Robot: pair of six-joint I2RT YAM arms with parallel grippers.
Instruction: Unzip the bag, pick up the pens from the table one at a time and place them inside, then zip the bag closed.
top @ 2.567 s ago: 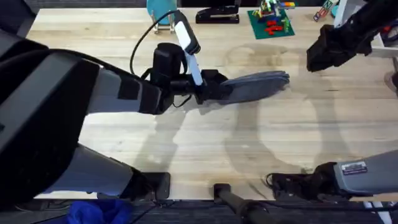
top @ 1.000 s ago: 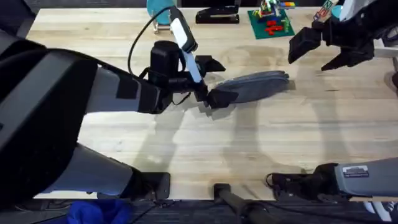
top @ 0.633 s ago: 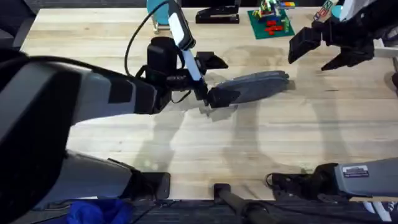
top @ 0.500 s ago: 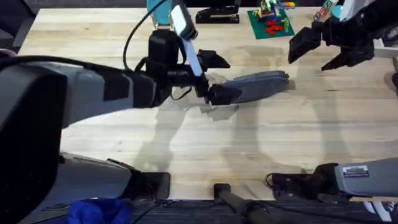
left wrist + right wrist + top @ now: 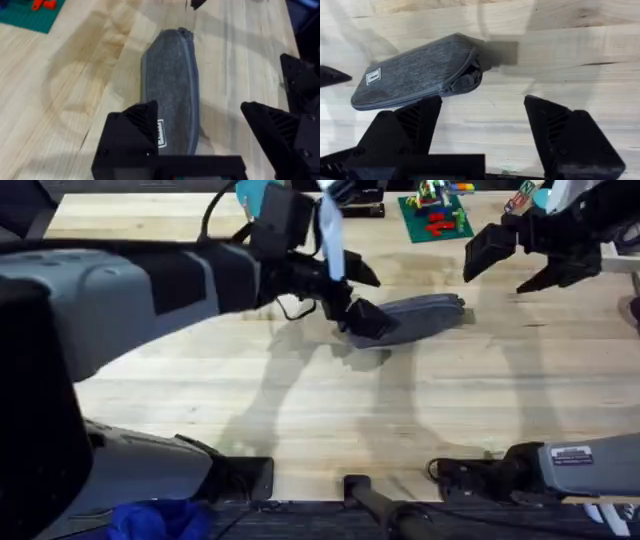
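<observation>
on the light wooden table (image 5: 300, 420), nearest the camera, the boards in front of the arm bases lie bare, crossed by soft shadows. further out, near the middle of the table, the grey-blue bag (image 5: 425, 315) lies flat on its side, long and oval. its zipper runs along its length and looks partly open in the right wrist view, with the pull bunched at the gaping end nearest the right arm. a small white label sits near the other end.

the left gripper (image 5: 365, 298) hangs just above the bag's label end, its black fingers spread wide and holding nothing. half a second ago it sat lower and closer in, at that same end of the bag; since then the left arm has risen and swung further across the table, now showing large and dark across the overhead view. the bag itself has not shifted.

the right gripper (image 5: 520, 265) hovers off the zipper-pull end, apart from the bag, its fingers also wide open and empty. it has opened from closed within the last second.

at the far edge stand a black stapler (image 5: 360, 200) and a green brick plate (image 5: 435, 215) with small coloured bricks on it.

as a judgement: with the bag partly open and lying by itself, this looks like either the very start or the very end of the task. i cannot see the pens anywhere on the table, so they may already be inside.
</observation>
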